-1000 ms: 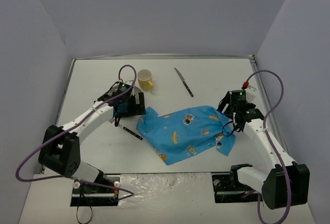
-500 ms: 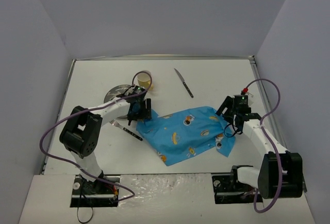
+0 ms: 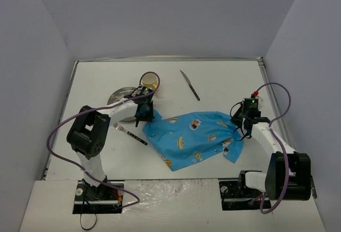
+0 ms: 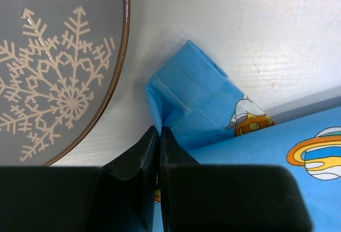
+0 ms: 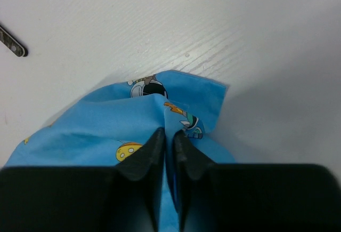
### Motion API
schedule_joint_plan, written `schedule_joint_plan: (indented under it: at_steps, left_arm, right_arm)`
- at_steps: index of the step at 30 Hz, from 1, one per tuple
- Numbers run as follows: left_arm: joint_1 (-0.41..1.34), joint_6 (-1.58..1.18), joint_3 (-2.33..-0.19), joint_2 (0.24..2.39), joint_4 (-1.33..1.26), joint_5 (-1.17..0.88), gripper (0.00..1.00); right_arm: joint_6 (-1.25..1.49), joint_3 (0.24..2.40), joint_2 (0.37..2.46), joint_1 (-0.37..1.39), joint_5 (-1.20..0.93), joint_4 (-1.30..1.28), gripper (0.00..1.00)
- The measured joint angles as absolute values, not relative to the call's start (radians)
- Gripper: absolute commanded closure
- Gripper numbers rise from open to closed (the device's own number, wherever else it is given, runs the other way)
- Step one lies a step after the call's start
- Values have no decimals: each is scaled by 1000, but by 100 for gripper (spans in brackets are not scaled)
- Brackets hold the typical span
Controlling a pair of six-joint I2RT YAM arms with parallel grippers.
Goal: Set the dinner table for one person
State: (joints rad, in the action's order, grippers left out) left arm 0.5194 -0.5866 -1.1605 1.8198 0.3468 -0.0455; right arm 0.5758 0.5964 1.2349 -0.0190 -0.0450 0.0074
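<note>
Dinner table (image 3: 229, 80): the white tabletop with a thin grey rim lies in front of both arm bases and carries every item noted below.

Blue cartoon-print placemat (image 3: 194, 136): it lies rumpled and skewed, right of centre on the table, spanning the space between your two grippers.

Left gripper (image 4: 159, 130): the jaws are closed, pinching a raised fold at the placemat's left corner. The cloth peaks up where the fingers meet it.

Right gripper (image 5: 166, 133): the jaws are drawn together on a ridge of cloth at the placemat's right corner. The fabric bunches into the narrow gap between the fingers.

Plate (image 4: 53, 66): grey with a pale snowflake pattern and a brown rim, it sits flat just beside the corner held by the left gripper. A strip of bare table shows between them.

Yellow cup (image 3: 149, 81): it stands upright just beyond the left gripper, near the plate's far right edge.

Knife (image 3: 189, 85): it lies at the far centre, apart from the placemat.

Fork (image 3: 129, 134): it lies left of the placemat, with its dark handle end near the cloth's edge.
</note>
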Motion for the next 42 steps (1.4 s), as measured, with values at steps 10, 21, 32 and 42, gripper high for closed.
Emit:
schedule_joint_plan:
  at_steps: [10,21,32,42]
  left_arm:
    - [545,-542,-1215,1632,455,3,100]
    - [767,-517,-1284,1065,524,184,100]
    - [824,-590,-1280,1038,669,252,100]
    - [783,-700,-1045,1501,475,282,65]
  right_arm:
    - [527,682,950,-24,47,-132,100]
    - [471,950,506,4,233,-240,100]
    - [451,992,475,47,326,-399,76]
    - [583,699,801,47,312,-377,45]
